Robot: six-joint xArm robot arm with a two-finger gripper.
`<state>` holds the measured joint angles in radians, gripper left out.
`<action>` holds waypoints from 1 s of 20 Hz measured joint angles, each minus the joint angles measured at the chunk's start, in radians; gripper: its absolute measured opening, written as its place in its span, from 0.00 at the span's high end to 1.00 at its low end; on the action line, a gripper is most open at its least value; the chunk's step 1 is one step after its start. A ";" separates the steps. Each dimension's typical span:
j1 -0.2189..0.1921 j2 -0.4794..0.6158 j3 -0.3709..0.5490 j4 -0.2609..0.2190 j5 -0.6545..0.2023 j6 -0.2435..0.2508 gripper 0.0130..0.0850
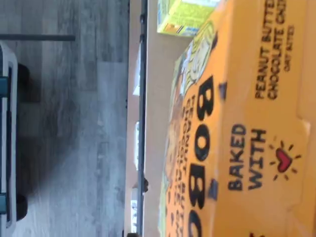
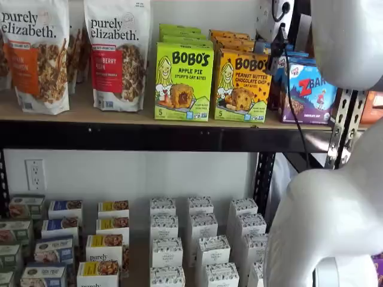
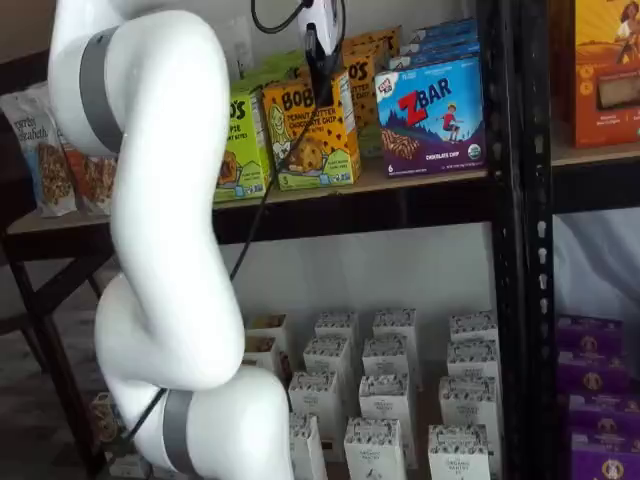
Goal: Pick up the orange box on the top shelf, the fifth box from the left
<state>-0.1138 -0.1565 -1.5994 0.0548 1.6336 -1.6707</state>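
The orange box (image 2: pixel 241 85) stands upright at the front of the top shelf (image 2: pixel 90 113), printed "BOBO'S Peanut Butter Chocolate Chip", with more orange cartons in a row behind it. It also shows in a shelf view (image 3: pixel 312 135). In the wrist view it (image 1: pixel 247 133) fills much of the picture at close range, turned on its side. My gripper (image 3: pixel 320 65) hangs at the top of the orange row, its black fingers in front of the box's upper edge, with a cable beside them. In a shelf view the gripper (image 2: pixel 279 43) shows side-on just right of the orange row. No gap between the fingers shows.
A lime-green Apple Pie carton (image 2: pixel 183 82) stands directly left of the orange box, a blue-purple ZBar carton (image 2: pixel 308 89) directly right. Granola bags (image 2: pixel 116 54) stand further left. Small white boxes (image 2: pixel 200 239) fill the lower shelf. My white arm (image 2: pixel 335 215) covers the right side.
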 joint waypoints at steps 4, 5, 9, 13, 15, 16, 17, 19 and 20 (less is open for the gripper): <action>-0.006 0.003 0.004 0.004 0.011 -0.005 0.00; -0.007 0.004 0.004 0.008 0.014 -0.006 0.00; -0.012 0.014 -0.010 0.028 0.036 -0.006 0.00; -0.009 0.018 -0.015 0.032 0.040 -0.003 0.00; -0.009 0.020 -0.017 0.035 0.041 -0.002 0.00; -0.009 0.021 -0.018 0.038 0.043 -0.001 0.00; -0.009 0.022 -0.019 0.041 0.043 -0.001 0.00; -0.013 0.022 -0.019 0.052 0.042 -0.002 0.06; -0.014 0.022 -0.020 0.057 0.042 -0.003 0.06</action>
<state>-0.1280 -0.1347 -1.6198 0.1121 1.6753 -1.6733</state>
